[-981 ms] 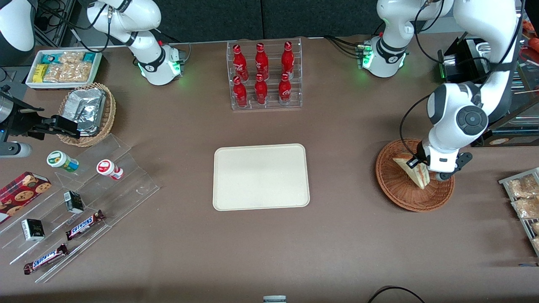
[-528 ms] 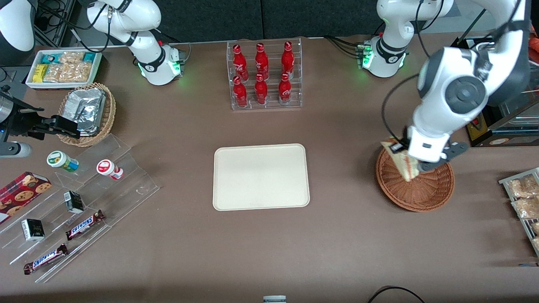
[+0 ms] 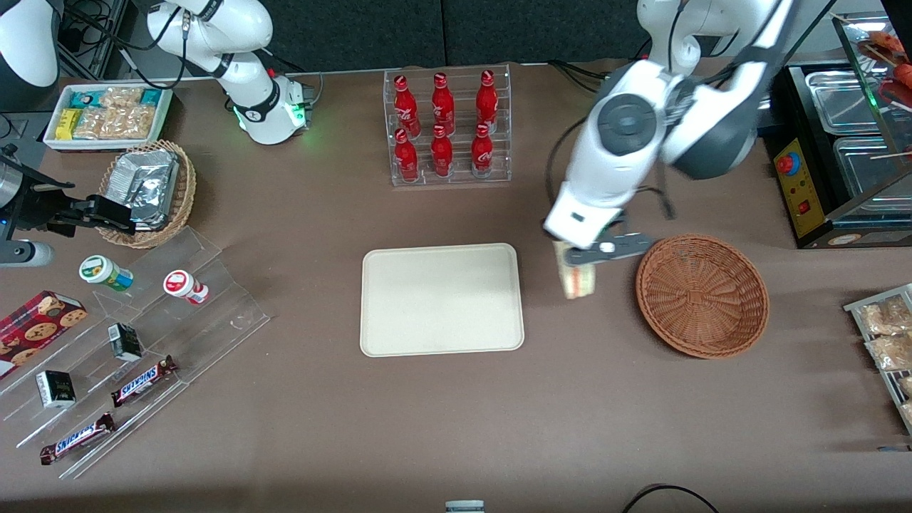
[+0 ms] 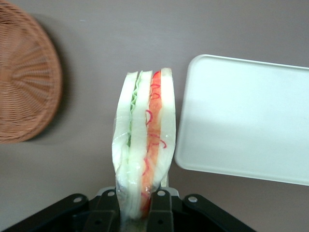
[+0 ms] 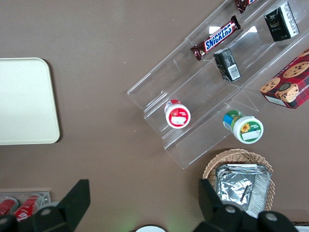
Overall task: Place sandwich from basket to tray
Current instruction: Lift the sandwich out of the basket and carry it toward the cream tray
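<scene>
Since the earlier frame we see the sandwich lifted out of the basket. Now the flat cream rectangular tray (image 3: 442, 299), then the black two-finger gripper (image 3: 578, 262) pinching the triangular white-bread sandwich (image 3: 577, 280) above the table, then the round reddish-brown wicker basket (image 3: 702, 295).

brown matte tabletop (image 3: 456, 427), evenly lit; dark panel wall (image 3: 442, 32) at table's farther edge.

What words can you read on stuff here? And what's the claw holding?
"SNICKERS": on the chocolate bar on the clear display steps.
Red bottles: white script too small to read.
Cookie box, two jar lids: unreadable.
Sandwich, shut in the claw between basket and tray: no words.
</scene>
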